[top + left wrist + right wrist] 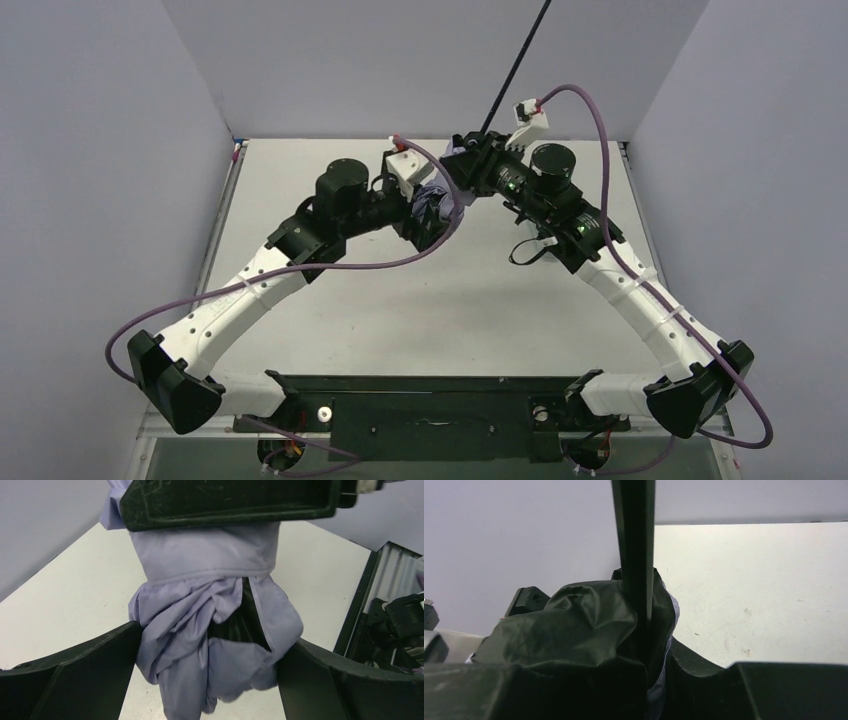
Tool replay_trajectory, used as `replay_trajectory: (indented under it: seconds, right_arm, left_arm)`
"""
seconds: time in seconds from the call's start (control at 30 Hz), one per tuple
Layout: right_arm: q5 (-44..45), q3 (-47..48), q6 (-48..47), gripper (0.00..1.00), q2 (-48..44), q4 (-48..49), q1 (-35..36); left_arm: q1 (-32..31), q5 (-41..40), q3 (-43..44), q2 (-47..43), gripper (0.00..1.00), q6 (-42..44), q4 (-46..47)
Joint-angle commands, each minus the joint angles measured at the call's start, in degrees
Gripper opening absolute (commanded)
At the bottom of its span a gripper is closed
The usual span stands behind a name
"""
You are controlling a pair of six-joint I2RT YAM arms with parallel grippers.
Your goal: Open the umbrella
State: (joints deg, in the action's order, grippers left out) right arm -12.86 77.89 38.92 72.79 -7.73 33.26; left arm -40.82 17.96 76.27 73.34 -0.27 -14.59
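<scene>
The umbrella (pixel 432 203) is held up over the back middle of the table, its pale lavender canopy still bunched. Its thin black shaft (pixel 515 65) slants up and out of the top of the view. My right gripper (pixel 468 160) is shut on the umbrella at the canopy's top end. In the right wrist view the shaft (pixel 634 550) rises out of the black underside fabric (pixel 574 625) clamped in the right gripper (pixel 659 680). My left gripper (pixel 207 650) stands wide open around the hanging folds of the umbrella (pixel 200 595). The cloth brushes both fingers (pixel 75 675).
The white table (pixel 420 310) has grey walls (pixel 400 60) on three sides. A black base rail (pixel 430 400) runs along the near edge. Purple cables (pixel 330 270) loop off both arms. The right arm's finger (pixel 225 500) crosses the top of the left wrist view.
</scene>
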Motion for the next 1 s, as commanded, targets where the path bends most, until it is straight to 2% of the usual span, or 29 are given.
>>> replay_trajectory:
  seconds: [0.0, 0.03, 0.07, 0.13, 0.17, 0.2, 0.23, 0.27, 0.3, 0.33, 0.37, 0.43, 0.47, 0.5, 0.53, 0.6, 0.67, 0.8, 0.97]
  right_arm:
    - [4.9, 4.8, 1.4, 0.0, -0.7, 2.5, 3.3]
    - [5.6, 5.0, 0.8, 0.0, -0.8, 2.0, 3.5]
    - [6.2, 5.2, 0.7, 0.0, -0.8, 0.9, 4.0]
    - [7.8, 5.5, 0.5, 0.0, -0.8, -0.4, 4.2]
    - [8.3, 5.5, 0.5, 0.03, -0.9, -0.7, 4.2]
    - [8.4, 5.7, 0.4, 0.07, -0.9, -0.8, 4.2]
    - [7.9, 5.8, 0.0, 0.16, -0.8, -0.7, 4.0]
    - [7.3, 6.0, -0.3, 0.23, -0.8, -0.2, 3.7]
    - [5.3, 6.3, -1.0, 0.38, -0.8, 0.3, 2.8]
    - [3.9, 6.5, -1.1, 0.45, -0.7, 1.2, 2.1]
    - [0.4, 6.8, -1.0, 0.59, -0.6, 1.8, 0.0]
    - [-6.7, 7.4, -0.3, 0.72, -0.2, 4.0, -3.9]
    - [-11.2, 7.6, 0.0, 0.75, 0.0, 5.4, -5.2]
    - [-14.2, 7.8, 0.2, 0.79, 0.1, 6.2, -7.1]
    - [-17.4, 7.9, 0.7, 0.8, 0.2, 8.0, -7.9]
    - [-21.4, 8.2, 1.5, 0.83, 0.4, 10.7, -8.8]
    - [-24.6, 8.0, 2.0, 0.85, 0.4, 13.6, -8.6]
    - [-26.5, 7.4, 2.0, 0.86, 1.1, 16.5, -6.4]
    - [-27.7, 8.3, 3.4, 0.86, 3.2, 18.9, -4.3]
  left_arm:
    - [-1.5, -9.1, 1.5, 1.8, 0.98, 2.5, 0.6]
    - [-1.5, -9.9, 1.6, 2.3, 0.98, 2.3, 0.9]
    - [-1.5, -10.9, 1.8, 2.5, 0.93, 2.4, 1.0]
    - [-1.4, -11.0, 2.6, 3.1, 0.74, 3.5, 0.7]
    - [-1.1, -10.2, 2.9, 3.2, 0.55, 3.7, 0.7]
    - [-0.9, -8.1, 2.9, 3.2, 0.45, 3.7, 0.8]
    - [-0.4, -6.7, 2.7, 3.0, 0.23, 3.4, 1.1]
    - [0.7, -3.4, 2.4, 2.5, 0.14, 1.2, 2.3]
    - [1.5, 1.5, 1.4, 2.1, 0.02, -0.1, 3.2]
    - [4.1, 5.0, 0.7, 1.5, 0.0, -4.2, 6.2]
    - [5.5, 12.6, -0.9, 1.2, 0.0, -7.3, 8.6]
    - [10.5, 23.1, -3.5, 0.7, 0.0, -18.4, 18.7]
    - [13.2, 26.0, -4.2, 0.9, 0.0, -27.2, 27.0]
    - [14.3, 30.0, -5.3, 1.1, 0.0, -31.1, 30.7]
    - [15.8, 31.3, -5.5, 1.7, 0.0, -37.8, 36.9]
    - [16.8, 34.3, -5.9, 2.6, 0.0, -45.2, 44.3]
    - [17.0, 35.7, -5.7, 3.2, 0.0, -49.5, 48.3]
    - [16.6, 37.8, -4.0, 3.9, 0.0, -53.4, 51.5]
    - [15.3, 41.2, -2.6, 3.9, 0.0, -54.0, 52.3]
